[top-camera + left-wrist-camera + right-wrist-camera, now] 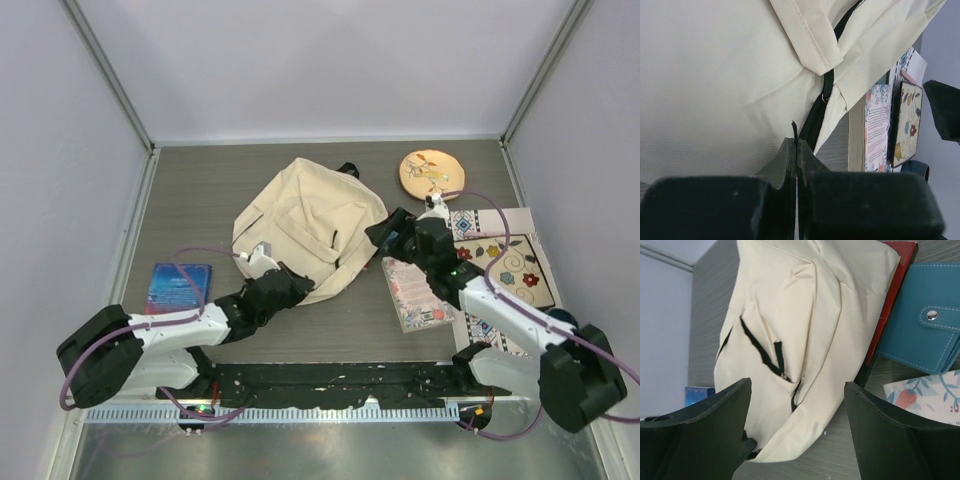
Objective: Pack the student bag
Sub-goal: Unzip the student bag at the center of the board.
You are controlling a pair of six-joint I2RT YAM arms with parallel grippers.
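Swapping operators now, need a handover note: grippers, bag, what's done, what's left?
Left gripper: shut, pinching a thin black strap or pull at the near edge of the student bag.
Right gripper: open at the bag's right side, holding nothing.
Bag lies flat mid-table. Blue book sits to its left and floral book to its right, both outside.
Done: bag gripped only.
Left: open it and load the books.

The left arm [180, 330] lies low and reaches toward the middle. The left pincer [796, 150] has its two fingers pressed tight together. The right arm [500, 310] reaches across to the left. The right pincer [797, 405] is spread wide.
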